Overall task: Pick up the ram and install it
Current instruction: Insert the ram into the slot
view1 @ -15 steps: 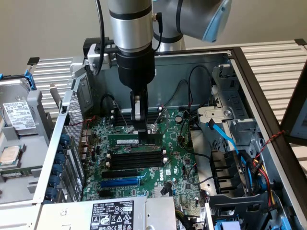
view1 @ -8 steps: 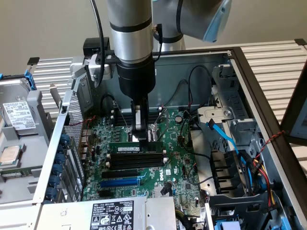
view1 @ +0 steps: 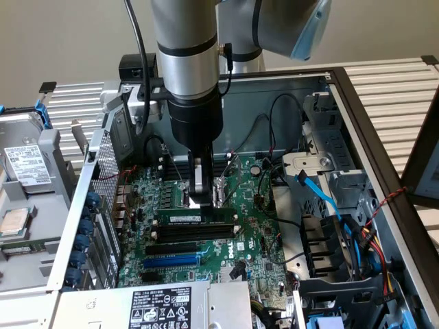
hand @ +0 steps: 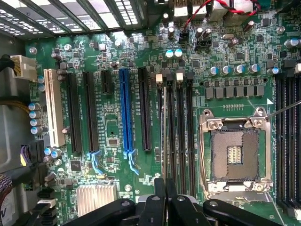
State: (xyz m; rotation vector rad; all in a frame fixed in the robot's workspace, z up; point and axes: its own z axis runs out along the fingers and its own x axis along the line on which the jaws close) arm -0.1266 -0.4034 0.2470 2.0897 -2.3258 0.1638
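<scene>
Exterior view first: my tool (view1: pixel 199 200) hangs right over the ram (view1: pixel 195 218). The ram sits at the tool's 6 o'clock, upright among the black slots (view1: pixel 199 234), long axis 9 to 3. I can't tell here if they touch. Wrist view: fingers (hand: pixel 159 203) are closed on the ram (hand: pixel 163 127), which runs edge-on straight ahead from between them.

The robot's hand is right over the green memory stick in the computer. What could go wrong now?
The ram stands in one of the black slots, with the gripper closed on its top edge. A crooked push might seat one end only or bend it. The open processor socket sits right beside those slots, so a slip sideways could hurt its bare contacts.
</scene>
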